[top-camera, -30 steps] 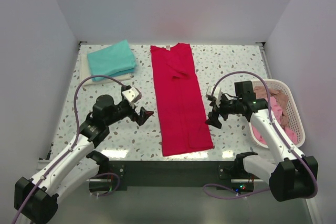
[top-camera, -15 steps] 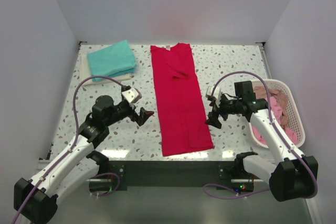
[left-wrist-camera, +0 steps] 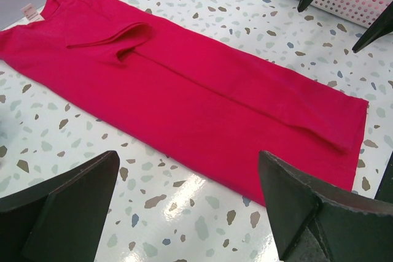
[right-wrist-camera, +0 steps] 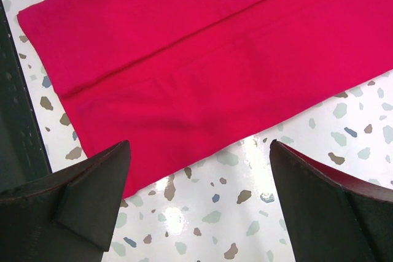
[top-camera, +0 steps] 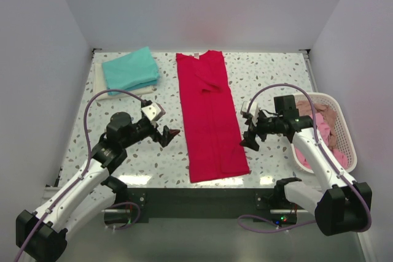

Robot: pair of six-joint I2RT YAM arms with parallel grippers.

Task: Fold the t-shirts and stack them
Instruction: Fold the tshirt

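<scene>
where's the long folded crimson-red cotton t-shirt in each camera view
Top external: the crimson-red cotton t-shirt lies mid-table, collar far, hem near.
Left wrist: shirt runs diagonally, upper left to lower right.
Right wrist: shirt fills the top, hem at left.
Shared landmark: speckled terrazzo tabletop.

The light is bright and even, and it comes from above. Shadows are soft and small. The white speckled table top (top-camera: 270, 72) is shiny. It has pale glare spots along its near edge in the top view and beside the long red cotton t-shirt (right-wrist-camera: 202, 59) in both wrist views. The top view is sharp. Up close, the black plastic fingers (left-wrist-camera: 61, 207) look big and a little blurry.
</scene>
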